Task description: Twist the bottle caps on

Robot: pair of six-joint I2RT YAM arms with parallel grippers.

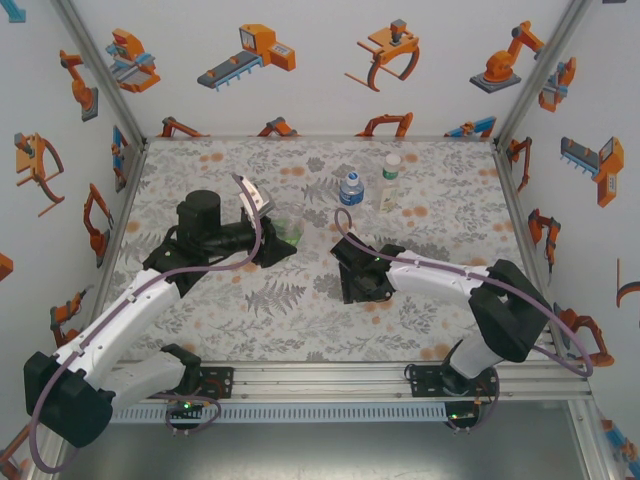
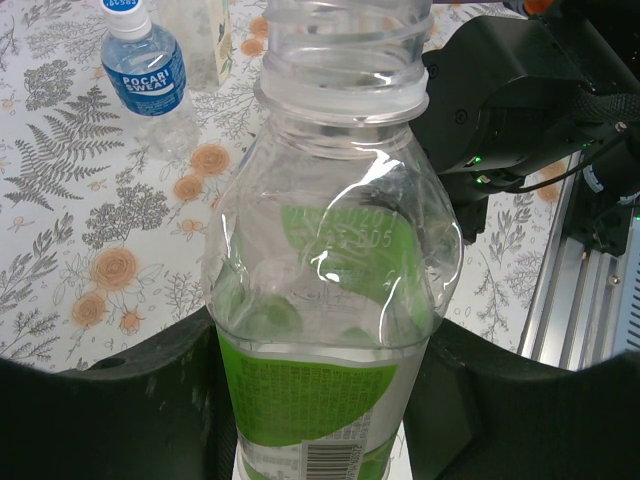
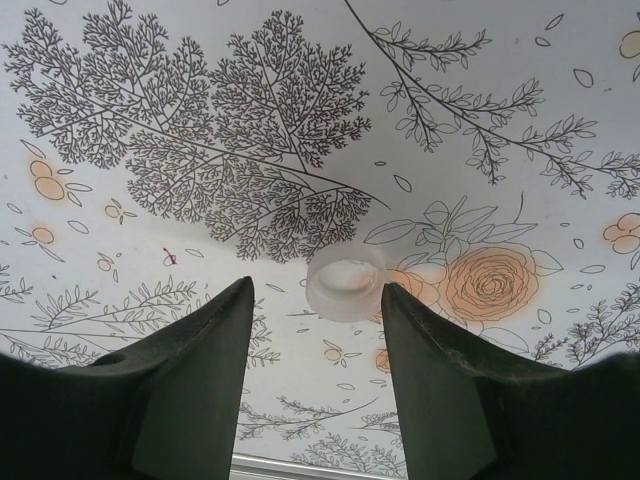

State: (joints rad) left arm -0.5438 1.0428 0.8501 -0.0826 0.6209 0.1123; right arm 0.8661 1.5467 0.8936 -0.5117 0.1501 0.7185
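Cap [image 3: 345, 285]: on the surface, between the tips of the spread right jaws, apparently untouched.
Green bottle [image 2: 335, 300]: uncapped, pinched by the left jaws, high above mid-surface.
Risk: an off-centre close could flick the cap away; a tilted neck invites cross-threading.
Around: blue bottle [image 2: 145, 70] and slim bottle [image 1: 390, 180] stand behind, away from both arms.
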